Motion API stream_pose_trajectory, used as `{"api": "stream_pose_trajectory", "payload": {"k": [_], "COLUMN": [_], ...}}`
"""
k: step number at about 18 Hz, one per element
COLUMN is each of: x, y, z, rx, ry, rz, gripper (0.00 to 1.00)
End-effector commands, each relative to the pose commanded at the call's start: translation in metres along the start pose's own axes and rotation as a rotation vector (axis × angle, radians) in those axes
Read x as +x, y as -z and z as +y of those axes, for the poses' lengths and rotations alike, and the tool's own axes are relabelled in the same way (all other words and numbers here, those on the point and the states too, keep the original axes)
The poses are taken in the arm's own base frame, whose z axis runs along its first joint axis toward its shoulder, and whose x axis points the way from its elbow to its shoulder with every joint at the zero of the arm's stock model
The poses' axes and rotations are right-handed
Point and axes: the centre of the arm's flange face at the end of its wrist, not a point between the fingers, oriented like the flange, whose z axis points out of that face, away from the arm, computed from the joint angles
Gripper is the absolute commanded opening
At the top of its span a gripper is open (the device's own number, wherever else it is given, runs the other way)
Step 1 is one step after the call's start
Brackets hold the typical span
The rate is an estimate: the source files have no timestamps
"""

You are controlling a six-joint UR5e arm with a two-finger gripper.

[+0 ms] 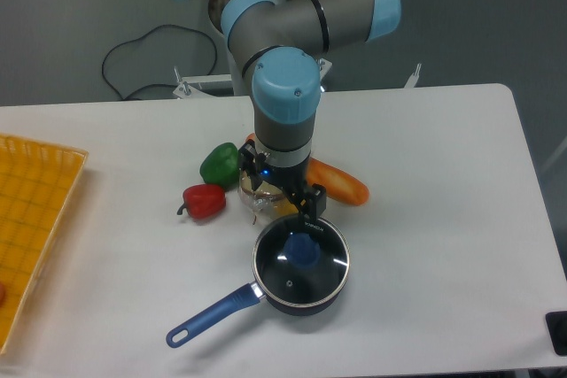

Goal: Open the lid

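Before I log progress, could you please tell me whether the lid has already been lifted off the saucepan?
No, the glass lid sits flat on the blue saucepan, its blue knob free of the gripper.

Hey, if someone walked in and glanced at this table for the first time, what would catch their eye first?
Probably the big grey and light blue robot arm reaching down over the middle of the white table, its tool just above the blue knob of the glass lid. That lid sits on a dark blue pan near the front edge. Behind it lie bright peppers, green and red, and an orange carrot.
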Motion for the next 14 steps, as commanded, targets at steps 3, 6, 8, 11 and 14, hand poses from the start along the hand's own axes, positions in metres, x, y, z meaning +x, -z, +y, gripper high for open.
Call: {"api": "stream_pose_trajectory", "payload": {"k": [3,6,8,11,14], "x": [0.005,0.004,0.003,0.001,-0.008], "y": [-0.007,-0.008,-0.012,-0.01,-0.004], "z": [0.004,0.003,0.002,-0.003,-0.01], "rx": [-0.012,-0.004,-0.005,0.01,0.027], "ry": [-0.005,0.026,0.063,0.06,0.044], "rz": [0.007,-0.004,-0.003,-0.019,-0.053], "gripper": [1.0,1.0,1.0,1.0,1.0]}}
